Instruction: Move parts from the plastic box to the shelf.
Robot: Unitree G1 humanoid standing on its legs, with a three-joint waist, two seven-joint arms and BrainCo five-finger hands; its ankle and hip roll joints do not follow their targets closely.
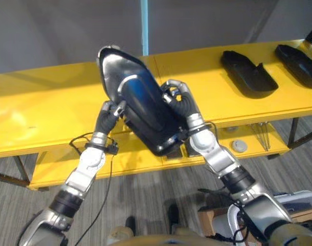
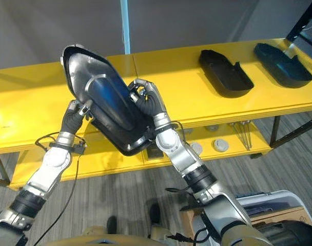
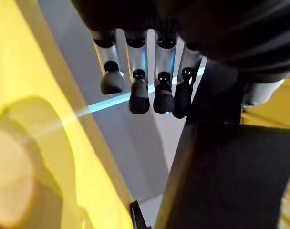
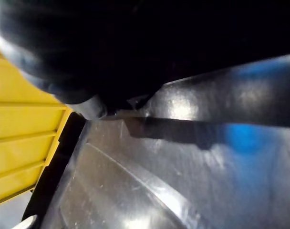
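A large glossy black moulded part (image 1: 138, 105) is held above the yellow shelf (image 1: 38, 110), clasped at its edges by the left hand (image 1: 111, 111) and the right hand (image 1: 177, 97), and lowering onto bare shelf, well apart from the two black parts (image 1: 248, 73) already placed, seems called for next.

A long yellow shelf (image 1: 38, 110) is running across the scene. Two black moulded parts (image 1: 248, 74) (image 1: 298, 62) are lying side by side on its top board toward the right end. On its lower board, a round grey disc (image 1: 239, 146) is sitting beside some thin metal rods (image 1: 262, 135).
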